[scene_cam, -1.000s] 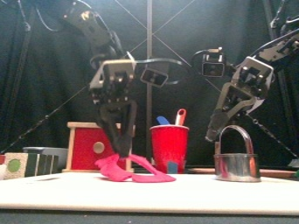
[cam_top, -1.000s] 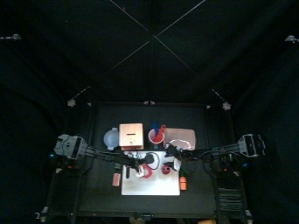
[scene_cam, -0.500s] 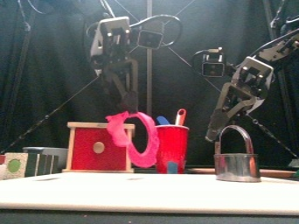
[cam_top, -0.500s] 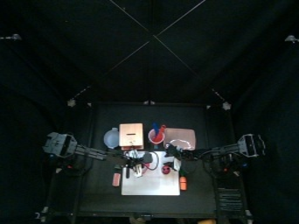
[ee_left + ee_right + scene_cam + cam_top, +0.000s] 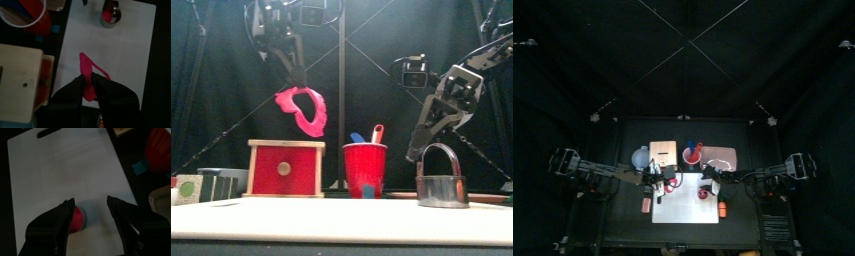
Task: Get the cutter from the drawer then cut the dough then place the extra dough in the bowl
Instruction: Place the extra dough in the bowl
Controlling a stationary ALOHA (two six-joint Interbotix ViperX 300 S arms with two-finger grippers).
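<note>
I am looking over the counter (image 5: pixel 623 228), where the white cutting board (image 5: pixel 127 50) is lying. The wooden box (image 5: pixel 285 168) and red cup (image 5: pixel 365 168) are standing behind the board, and the cutter (image 5: pixel 442 178) is sitting on it. My right tool (image 5: pixel 89 200) is hovering spread above the board. My left tool (image 5: pixel 92 86) is pinching the pink dough ring (image 5: pixel 301 110), dangling it high, clear of the board.

Black jointed links on left arm (image 5: pixel 267 22) and right arm (image 5: pixel 445 100), shells grey from the front. Left pincer (image 5: pixel 91 82) and right pincer (image 5: pixel 89 203): two black jaws each, broad-based, narrowing to tips.
</note>
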